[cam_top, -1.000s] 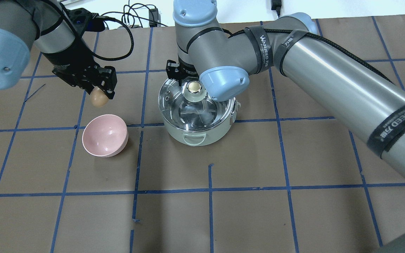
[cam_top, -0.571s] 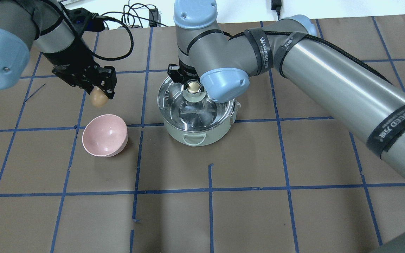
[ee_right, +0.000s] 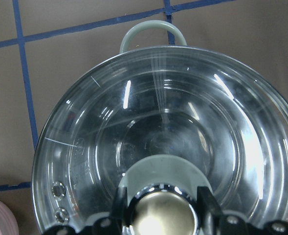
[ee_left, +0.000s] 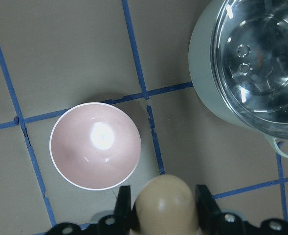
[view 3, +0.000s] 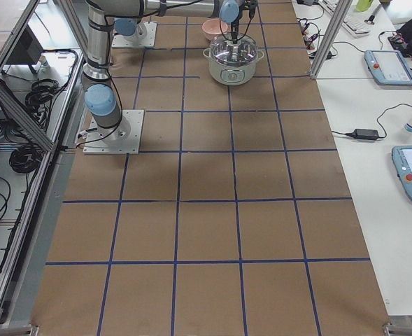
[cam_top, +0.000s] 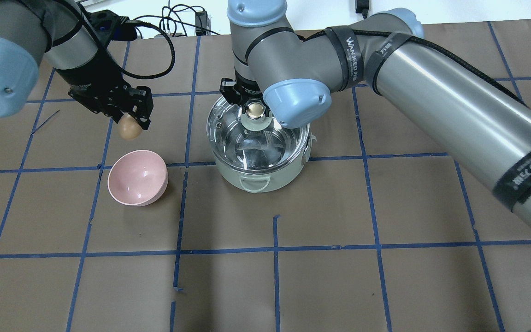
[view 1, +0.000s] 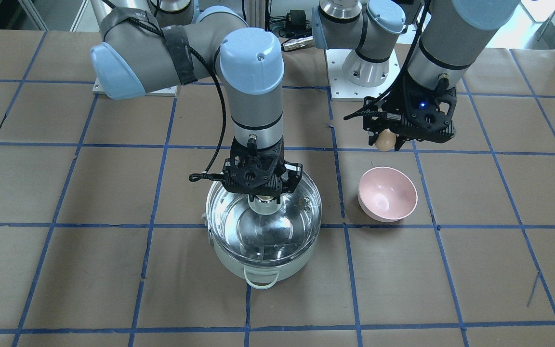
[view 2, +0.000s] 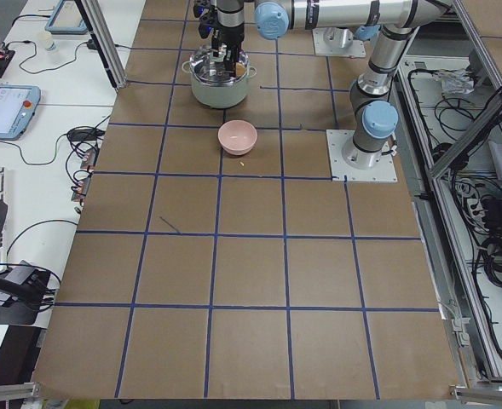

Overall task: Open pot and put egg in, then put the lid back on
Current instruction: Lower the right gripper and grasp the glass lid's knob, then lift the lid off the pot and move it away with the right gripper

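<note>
Overhead, one pink bowl (cam_top: 138, 177) stood left of centre, apart from the single pot (cam_top: 265, 180) at mid-frame. One lid (cam_top: 247, 145) lay flat on the pot, closing its mouth, with two vent holes (ee_right: 59, 189) near its rim; the right arm (cam_top: 295, 94) hid its upper edge. The right gripper (ee_right: 162, 205) straddled the knob (cam_top: 256, 109), its fingers pinching it. The left gripper (ee_left: 164, 203) clamped the one egg (cam_top: 129, 129) in the air at upper left, its long axis along the fingers, one end poking out beyond them.
</note>
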Robot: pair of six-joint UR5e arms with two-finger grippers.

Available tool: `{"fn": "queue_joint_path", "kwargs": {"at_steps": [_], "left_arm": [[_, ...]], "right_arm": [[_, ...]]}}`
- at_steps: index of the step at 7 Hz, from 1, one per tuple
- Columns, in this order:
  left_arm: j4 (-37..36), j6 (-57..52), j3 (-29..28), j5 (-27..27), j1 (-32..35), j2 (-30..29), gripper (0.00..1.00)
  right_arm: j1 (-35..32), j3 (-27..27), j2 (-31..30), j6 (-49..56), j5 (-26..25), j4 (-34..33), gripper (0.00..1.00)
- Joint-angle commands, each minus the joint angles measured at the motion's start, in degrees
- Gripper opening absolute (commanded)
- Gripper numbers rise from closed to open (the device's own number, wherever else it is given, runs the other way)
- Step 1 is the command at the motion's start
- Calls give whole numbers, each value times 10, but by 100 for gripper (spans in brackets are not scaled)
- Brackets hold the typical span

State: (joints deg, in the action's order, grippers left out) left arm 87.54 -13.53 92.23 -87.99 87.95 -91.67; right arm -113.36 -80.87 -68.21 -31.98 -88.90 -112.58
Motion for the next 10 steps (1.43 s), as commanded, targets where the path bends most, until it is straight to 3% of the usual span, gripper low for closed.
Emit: {"fn": "queue_joint_path", "kwargs": {"at_steps": [1, 4, 7, 9, 10], "left_arm": [[0, 0, 1, 1, 0, 0, 16], [-12, 51, 7, 9, 23, -21, 16], [-164, 158, 14, 4, 112, -91, 16], [-276, 194, 14, 1, 147, -161, 16], [-284, 195, 14, -9, 150, -172, 15]], "right_arm": [[19, 27, -45, 7, 0, 69, 15], [147, 22, -125, 125, 25, 171, 17], [233, 19, -175, 191, 29, 259, 18], [236, 12, -180, 210, 26, 276, 19], [238, 1, -180, 211, 22, 274, 19]]}}
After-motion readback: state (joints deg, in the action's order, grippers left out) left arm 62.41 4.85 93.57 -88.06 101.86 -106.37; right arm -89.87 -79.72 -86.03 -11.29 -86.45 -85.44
